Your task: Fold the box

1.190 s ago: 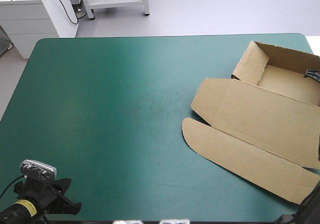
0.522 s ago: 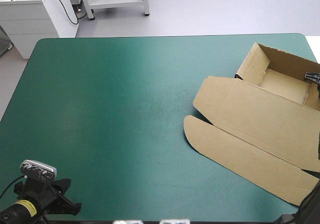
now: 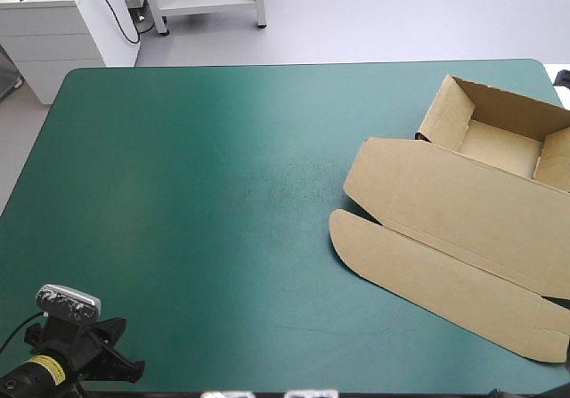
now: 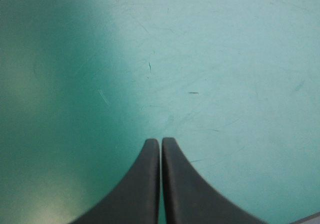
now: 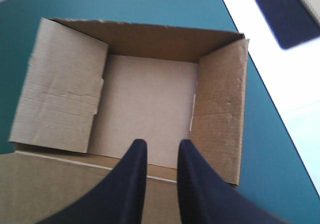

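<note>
Teal-green cover (image 3: 196, 193) is seen bare under the left gripper (image 4: 161, 141), whose black fingers (image 4: 145, 184) are pressed together. Below the right gripper (image 5: 160, 145), its fingers slightly parted on nothing, the box (image 5: 150, 98) stands as an open tray, lid flat. That gripper has been drawn up out of the tray since just before, so the walls are judged to hold unaided.

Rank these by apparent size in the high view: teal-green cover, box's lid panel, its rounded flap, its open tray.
1. teal-green cover
2. lid panel
3. rounded flap and open tray look alike; the tray runs off the picture, so unranked.
</note>
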Controlling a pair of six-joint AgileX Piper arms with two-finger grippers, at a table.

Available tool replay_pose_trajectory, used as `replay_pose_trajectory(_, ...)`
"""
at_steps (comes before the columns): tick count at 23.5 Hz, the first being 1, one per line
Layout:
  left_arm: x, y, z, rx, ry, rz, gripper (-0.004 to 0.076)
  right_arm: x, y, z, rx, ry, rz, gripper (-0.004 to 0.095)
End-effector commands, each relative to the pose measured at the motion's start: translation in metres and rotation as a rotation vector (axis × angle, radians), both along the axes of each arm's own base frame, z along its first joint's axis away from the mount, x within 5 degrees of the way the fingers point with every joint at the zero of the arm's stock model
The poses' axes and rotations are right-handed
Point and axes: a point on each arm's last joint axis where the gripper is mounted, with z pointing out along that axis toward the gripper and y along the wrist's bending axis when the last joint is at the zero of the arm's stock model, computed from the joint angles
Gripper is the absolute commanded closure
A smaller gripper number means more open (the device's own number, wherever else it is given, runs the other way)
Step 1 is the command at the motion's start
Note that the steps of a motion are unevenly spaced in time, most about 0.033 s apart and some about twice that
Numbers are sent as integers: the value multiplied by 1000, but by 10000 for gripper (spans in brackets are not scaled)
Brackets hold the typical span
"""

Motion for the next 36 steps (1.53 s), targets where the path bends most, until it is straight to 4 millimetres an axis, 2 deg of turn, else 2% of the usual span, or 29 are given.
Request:
replay_pose_trajectory(1, 4, -2, 10, -21, -60, -3, 731, -47, 33, 52, -67, -172, 56, 798)
replay_pose_trajectory(6, 4, -2, 10, -23, -59, -4, 731, -92, 75, 82, -106, -294, 151, 817)
replay_pose_trajectory(8, 4, -2, 10, -23, -59, -4, 731, -104, 89, 80, -106, -299, 207, 817)
replay_pose_trajectory(10, 4, -2, 10, -23, -59, -4, 731, -115, 101, 70, -103, -276, 261, 817)
replay_pose_trajectory(11, 4, -2, 10, -23, -59, -4, 731, -121, 105, 62, -108, -253, 284, 817)
replay_pose_trajectory(12, 4, -2, 10, -23, -59, -4, 731, -132, 111, 41, -116, -197, 312, 821)
replay_pose_trajectory(15, 4, -2, 10, -23, -59, -4, 731, -156, 117, 1, -110, -141, 333, 821)
replay_pose_trajectory(16, 4, -2, 10, -24, -60, -4, 731, -166, 118, -22, -112, -140, 330, 821)
replay_pose_trajectory(17, 4, -2, 10, -24, -60, -4, 731, -170, 118, -32, -114, -135, 331, 821)
replay_pose_trajectory(18, 4, -2, 10, -24, -60, -4, 731, -179, 120, -58, -106, -111, 336, 821)
replay_pose_trajectory(19, 4, -2, 10, -24, -60, -4, 731, -182, 121, -69, -109, -100, 347, 821)
replay_pose_trajectory(21, 4, -2, 10, -26, -61, -4, 731, -197, 124, -113, -103, -83, 362, 821)
replay_pose_trajectory(23, 4, -2, 10, -26, -61, -4, 731, -208, 128, -134, -101, -108, 388, 821)
replay_pose_trajectory(25, 4, -2, 10, -26, -61, -4, 731, -218, 132, -148, -107, -142, 419, 821)
replay_pose_trajectory(29, 4, -2, 10, -28, -61, -2, 731, -233, 136, -155, -110, -201, 426, 821)
replay_pose_trajectory(34, 4, -2, 10, -30, -58, -2, 731, -237, 136, -168, -118, -224, 415, 821)
replay_pose_trajectory(36, 4, -2, 10, -29, -54, -2, 731, -237, 136, -168, -119, -234, 413, 821)
